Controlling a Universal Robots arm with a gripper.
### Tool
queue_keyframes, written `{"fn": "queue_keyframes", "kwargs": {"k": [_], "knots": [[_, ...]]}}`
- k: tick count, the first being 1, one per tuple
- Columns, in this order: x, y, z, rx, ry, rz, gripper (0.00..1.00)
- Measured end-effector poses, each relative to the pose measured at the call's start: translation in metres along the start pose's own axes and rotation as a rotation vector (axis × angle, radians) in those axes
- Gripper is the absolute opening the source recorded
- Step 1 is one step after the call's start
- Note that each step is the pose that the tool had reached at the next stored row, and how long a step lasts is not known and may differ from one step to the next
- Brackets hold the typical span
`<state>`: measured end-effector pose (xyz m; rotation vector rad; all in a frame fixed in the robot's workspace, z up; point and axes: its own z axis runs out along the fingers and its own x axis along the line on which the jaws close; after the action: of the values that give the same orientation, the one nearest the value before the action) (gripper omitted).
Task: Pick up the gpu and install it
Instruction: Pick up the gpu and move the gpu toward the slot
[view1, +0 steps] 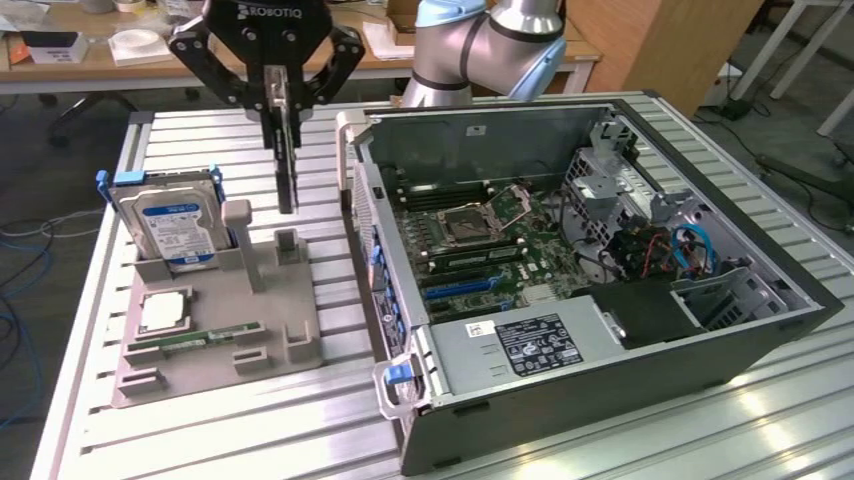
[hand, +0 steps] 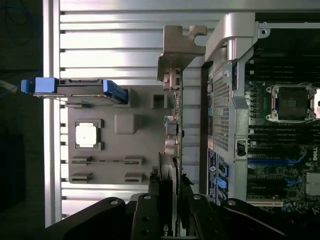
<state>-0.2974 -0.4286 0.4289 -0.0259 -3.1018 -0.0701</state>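
Gripper (view1: 280, 105) clamped shut on the gpu (view1: 284, 165), pinching the card's upper end between both fingers. The card hangs vertical and edge-on to the exterior camera, so it reads as a thin dark strip. It is up in the air over the grey fixture tray (view1: 287, 345), and its lower end sits well above the tray's small upright posts with a visible gap, not touching. It hangs between the hard drive (view1: 171, 225) on the exterior view's left and the open computer case (view1: 747, 330) on the exterior view's right, not inside the case. In the wrist view the gripper (hand: 175, 192) holds the gpu (hand: 176, 130) the same way, with the metal bracket (hand: 179, 47) at the far end from the fingers, just beside the case's silver corner (hand: 235, 35). The hard drive is blue-labelled in a blue caddy and stands upright in its tray slot, seen edge-on in the wrist view (hand: 80, 89). A CPU chip (view1: 163, 312) lies flat in its tray pocket, also seen from the wrist (hand: 86, 135). A RAM stick (view1: 200, 338) lies just below it, near the tray's front. The case lies on its side, open. The motherboard (view1: 467, 255) is exposed, with the CPU socket (view1: 478, 212) and blue expansion slots (hand: 272, 161) showing. The power supply (view1: 527, 345) is at the near end, and a blue latch handle (view1: 396, 378) is on the front corner. Everything sits on a slatted aluminium table (view1: 214, 440). The robot arm (view1: 494, 40) is behind the case.
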Motion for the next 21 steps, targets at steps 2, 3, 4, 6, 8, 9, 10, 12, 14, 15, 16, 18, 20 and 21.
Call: {"fn": "queue_keyframes", "kwargs": {"k": [2, 3, 4, 6, 8, 9, 10, 12, 14, 15, 16, 18, 20, 21], "knots": [[-0.0020, 0.0000, 0.0000, 0.0082, -0.0002, 0.000, 0.26], [-0.0030, 0.0000, -0.0001, 0.0117, -0.0002, 0.000, 0.26], [-0.0039, 0.0001, -0.0001, 0.0153, -0.0003, 0.000, 0.26], [-0.0058, 0.0001, -0.0002, 0.0224, -0.0003, 0.000, 0.26], [-0.0074, 0.0001, -0.0003, 0.0287, -0.0004, 0.000, 0.26], [-0.0081, 0.0002, -0.0003, 0.0323, -0.0006, 0.000, 0.26], [-0.0087, 0.0003, -0.0003, 0.0375, -0.0006, 0.000, 0.26], [-0.0091, 0.0007, -0.0003, 0.0508, -0.0009, 0.001, 0.26], [-0.0092, 0.0009, -0.0003, 0.0642, -0.0010, 0.001, 0.26], [-0.0092, 0.0009, -0.0003, 0.0687, -0.0012, 0.002, 0.26], [-0.0092, 0.0009, -0.0002, 0.0716, -0.0024, 0.001, 0.26], [-0.0091, 0.0010, -0.0002, 0.0756, -0.0065, 0.002, 0.26], [-0.0093, 0.0010, -0.0003, 0.0763, -0.0073, 0.001, 0.26], [-0.0092, 0.0010, -0.0003, 0.0763, -0.0074, 0.002, 0.26]]}}
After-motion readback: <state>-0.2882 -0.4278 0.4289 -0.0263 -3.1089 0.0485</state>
